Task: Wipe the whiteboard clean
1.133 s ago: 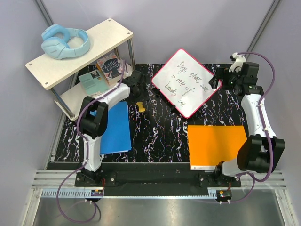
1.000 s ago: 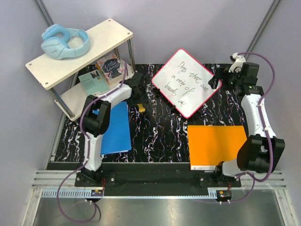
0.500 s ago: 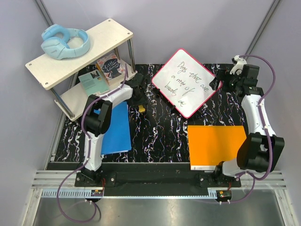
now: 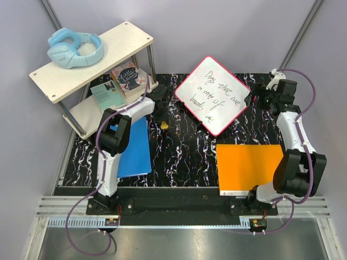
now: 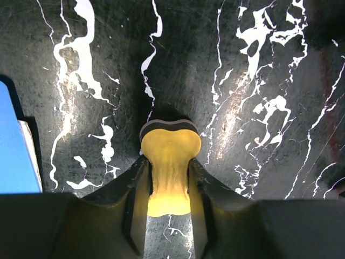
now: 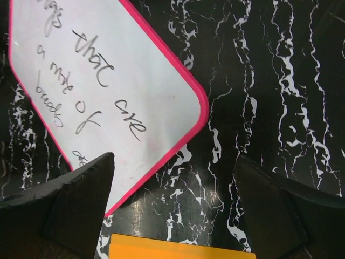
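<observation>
The whiteboard (image 4: 212, 95) lies turned like a diamond at the back middle of the black marbled table, with black handwriting on it. In the right wrist view the whiteboard (image 6: 97, 81) fills the upper left. My right gripper (image 4: 259, 97) hangs open just off the board's right corner; the right gripper (image 6: 173, 159) holds nothing. A small yellow eraser (image 4: 164, 125) with a dark layer sits on the table left of the board. My left gripper (image 5: 168, 162) is shut on the eraser (image 5: 170, 143), whose foam is pinched narrow between the jaws.
An orange board (image 4: 249, 165) lies at the front right and shows in the right wrist view (image 6: 178, 249). A blue folder (image 4: 133, 146) lies beside the left arm. A two-tier shelf (image 4: 130, 38) at the back left carries blue headphones (image 4: 76, 47) and books (image 4: 127, 78).
The left jaws have closed in on the yellow eraser and now squeeze it. The right gripper has drifted a little to the right and down, still open.
</observation>
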You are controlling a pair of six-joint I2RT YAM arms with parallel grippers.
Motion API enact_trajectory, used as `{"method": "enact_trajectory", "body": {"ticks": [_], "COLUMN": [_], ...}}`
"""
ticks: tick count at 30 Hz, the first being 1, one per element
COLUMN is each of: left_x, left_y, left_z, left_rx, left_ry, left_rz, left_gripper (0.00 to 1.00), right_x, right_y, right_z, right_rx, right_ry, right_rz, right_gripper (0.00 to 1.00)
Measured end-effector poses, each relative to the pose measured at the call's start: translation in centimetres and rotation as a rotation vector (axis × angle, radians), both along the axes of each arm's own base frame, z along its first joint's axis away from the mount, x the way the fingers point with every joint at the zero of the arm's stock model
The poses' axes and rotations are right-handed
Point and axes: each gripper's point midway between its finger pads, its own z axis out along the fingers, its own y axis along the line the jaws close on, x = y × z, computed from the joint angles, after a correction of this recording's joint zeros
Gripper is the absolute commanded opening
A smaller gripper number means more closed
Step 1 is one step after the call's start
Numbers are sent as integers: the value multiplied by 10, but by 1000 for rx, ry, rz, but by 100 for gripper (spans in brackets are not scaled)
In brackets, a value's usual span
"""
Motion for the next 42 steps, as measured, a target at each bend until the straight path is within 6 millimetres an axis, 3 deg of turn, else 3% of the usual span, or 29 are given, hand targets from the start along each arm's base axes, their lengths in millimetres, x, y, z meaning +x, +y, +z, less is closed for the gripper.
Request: {"method": "enact_trajectory", "body": {"ticks": [3,5,9,12,15,19,22,24,28,31,34,36,37,42], "left_x": [0,0,0,1,10,32,48,57,71,77,80,80,79,75], "left_y": [0,1,2,2,-3,-19,-34,-48,-70,-82,-92,-96,-98,-105], "left_z": [0,0,2,7,21,55,79,97,132,147,149,144,140,129], "left_rx": [9,15,24,32,31,4,-34,-82,-171,-219,-247,-250,-248,-240], "left_ry": [-4,-6,-5,-8,-42,-145,-225,-276,-362,-405,-422,-417,-410,-393], "left_rz": [-8,-12,-24,-45,-70,-108,-131,-154,-188,-203,-215,-220,-224,-241], "left_gripper": [18,12,6,0,0,0,0,0,0,0,0,0,0,0], "right_x": [-5,-6,19,32,36,50,66,77,82,78,76,75,75,75], "right_y": [-5,-8,-19,-25,-26,-20,-16,-13,-5,2,8,11,13,22], "right_z": [-15,-14,5,9,9,21,27,19,-22,-51,-63,-61,-58,-49], "right_rx": [-17,-18,-12,-16,-19,9,58,107,209,284,334,354,363,403], "right_ry": [35,70,72,84,102,81,62,68,154,228,257,253,243,207], "right_rz": [-23,-31,-16,19,72,175,257,307,357,378,399,417,429,482], "right_gripper": [100,100,100,99,100,100,94,88,79,74,65,55,45,22]}}
